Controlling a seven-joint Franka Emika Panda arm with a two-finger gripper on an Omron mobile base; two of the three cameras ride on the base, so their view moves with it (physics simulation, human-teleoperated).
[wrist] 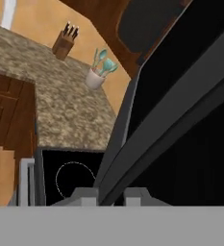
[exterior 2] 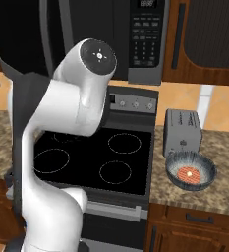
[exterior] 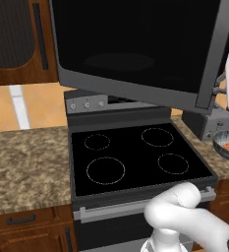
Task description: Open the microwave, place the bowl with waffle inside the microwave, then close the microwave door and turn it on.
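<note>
- Inspecting the grip: are the fingers clenched on the microwave door?
- Astride its handle bar, running lengthwise ahead; contact unconfirmed. Door ajar; bowl with waffle sits on counter beside toaster.

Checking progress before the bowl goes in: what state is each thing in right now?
microwave door: swung open over the stove.
bowl: upright on the counter beside the toaster, waffle inside.
gripper: narrowly parted at the door's edge.
</note>
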